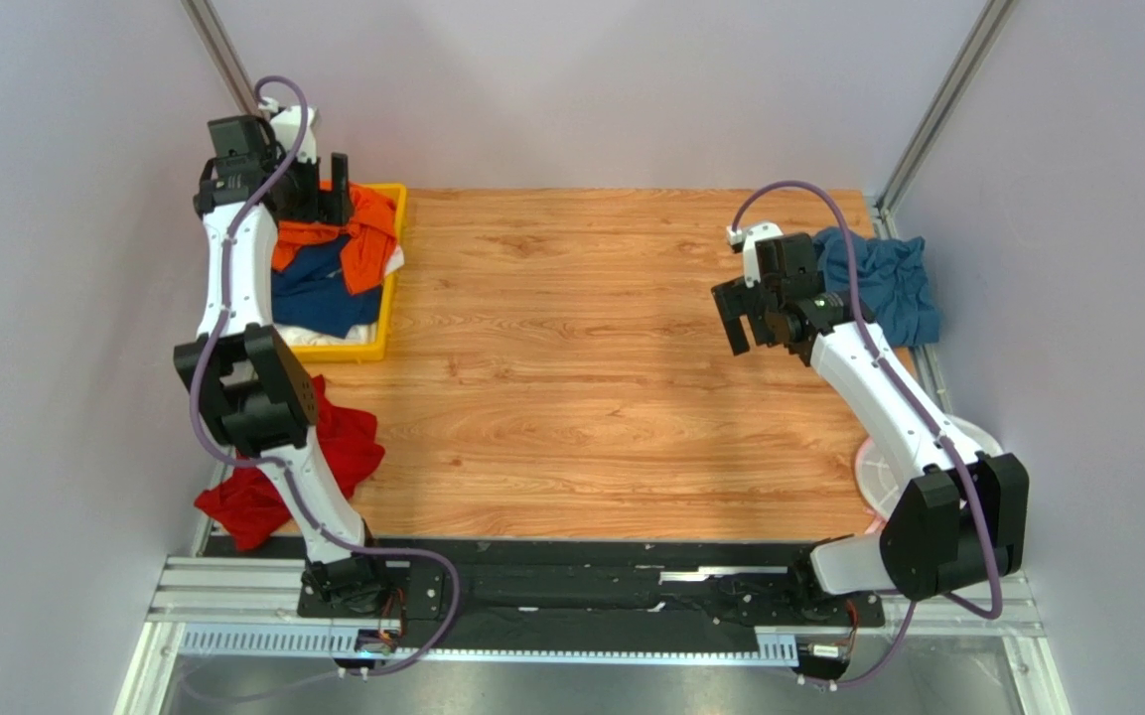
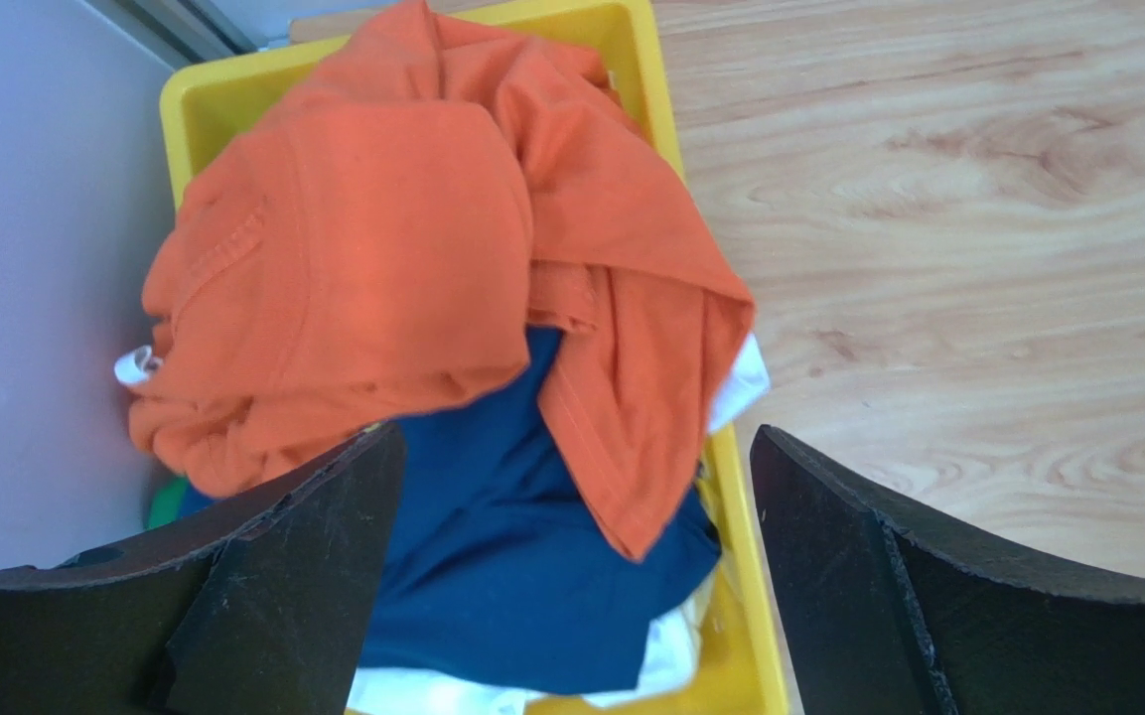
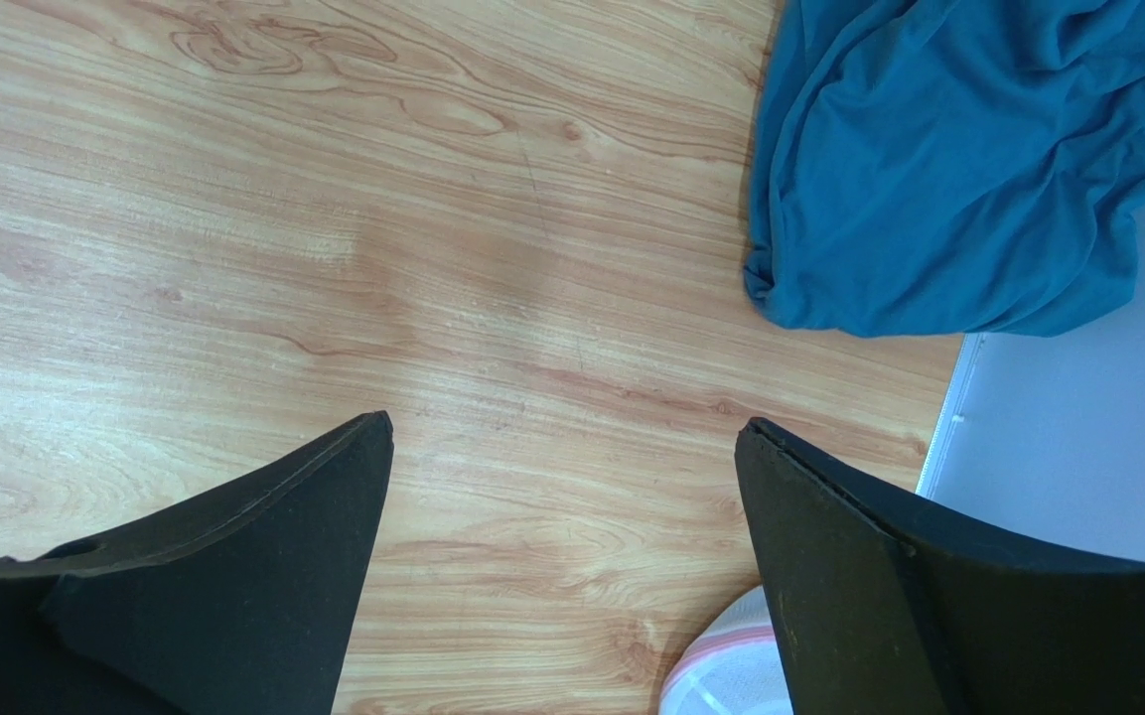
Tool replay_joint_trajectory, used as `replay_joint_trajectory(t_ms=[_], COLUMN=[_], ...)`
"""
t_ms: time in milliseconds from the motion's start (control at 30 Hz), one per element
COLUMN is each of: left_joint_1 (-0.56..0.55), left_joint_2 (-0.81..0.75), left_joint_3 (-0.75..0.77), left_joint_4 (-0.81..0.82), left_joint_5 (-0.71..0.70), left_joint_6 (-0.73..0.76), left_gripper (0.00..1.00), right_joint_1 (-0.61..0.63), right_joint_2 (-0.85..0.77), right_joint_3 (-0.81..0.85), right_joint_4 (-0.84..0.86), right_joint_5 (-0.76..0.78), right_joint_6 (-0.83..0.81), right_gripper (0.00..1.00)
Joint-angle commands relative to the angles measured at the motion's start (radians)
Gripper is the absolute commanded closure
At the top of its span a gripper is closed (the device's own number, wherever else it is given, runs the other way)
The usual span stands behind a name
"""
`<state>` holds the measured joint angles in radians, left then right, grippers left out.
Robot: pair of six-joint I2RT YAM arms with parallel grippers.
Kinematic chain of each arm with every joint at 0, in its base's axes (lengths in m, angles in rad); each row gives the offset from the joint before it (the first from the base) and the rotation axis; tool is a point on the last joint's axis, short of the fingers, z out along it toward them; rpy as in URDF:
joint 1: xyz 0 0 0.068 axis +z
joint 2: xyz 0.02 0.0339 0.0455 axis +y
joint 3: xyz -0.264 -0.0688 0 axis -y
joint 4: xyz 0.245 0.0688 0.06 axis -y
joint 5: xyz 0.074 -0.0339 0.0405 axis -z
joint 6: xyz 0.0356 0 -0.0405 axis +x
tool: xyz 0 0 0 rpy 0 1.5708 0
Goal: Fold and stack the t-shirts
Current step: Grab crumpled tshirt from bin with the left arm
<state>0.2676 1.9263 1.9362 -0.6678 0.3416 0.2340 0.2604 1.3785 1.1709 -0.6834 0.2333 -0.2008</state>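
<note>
Shirts all unfolded: orange t-shirt (image 2: pixel 384 253) heaped over navy t-shirt (image 2: pixel 519 566) in yellow tray (image 2: pixel 638 45), far left. Left end effector (image 2: pixel 575 447) hangs above, fingers apart, reads as pre-grasp. Right end effector (image 3: pixel 563 429) apart, empty, near blue t-shirt (image 3: pixel 966 164) crumpled far right. Red t-shirt (image 1: pixel 337 447) near left, partly behind left arm (image 1: pixel 257 395). White cloth (image 2: pixel 742 380) under pile, possibly another shirt.

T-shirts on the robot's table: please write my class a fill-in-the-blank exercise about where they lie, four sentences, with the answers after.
1. The orange t-shirt lies on top of the heap in the ____ tray.
2. The navy t-shirt lies in the same tray, directly ____ the orange one.
3. The steel-blue t-shirt lies crumpled at the table's far ____ corner.
4. The left gripper hovers above the tray with its fingers ____.

Missing words: yellow; under; right; open.
</note>
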Motion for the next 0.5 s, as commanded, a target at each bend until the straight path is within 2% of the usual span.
replay_joint_trajectory(t_ms=[0,200,467], left_joint_1=[-0.007,-0.005,-0.005], left_joint_2=[0.131,0.284,0.353], left_joint_3=[0.197,0.371,0.403], left_joint_4=[-0.064,-0.093,-0.105], left_joint_5=[-0.042,-0.101,-0.119], left_joint_6=[0.024,0.062,0.096], left_gripper=[0.06,0.06,0.11], right_joint_1=[-0.003,-0.003,-0.003], right_joint_2=[-0.042,-0.081,-0.096], right_joint_3=[-0.029,-0.088,-0.146], right_joint_4=[0.045,0.074,0.093], right_joint_5=[-0.011,-0.006,-0.014], right_joint_6=[-0.014,-0.038,-0.035], right_gripper=[0.1,0.1,0.11])
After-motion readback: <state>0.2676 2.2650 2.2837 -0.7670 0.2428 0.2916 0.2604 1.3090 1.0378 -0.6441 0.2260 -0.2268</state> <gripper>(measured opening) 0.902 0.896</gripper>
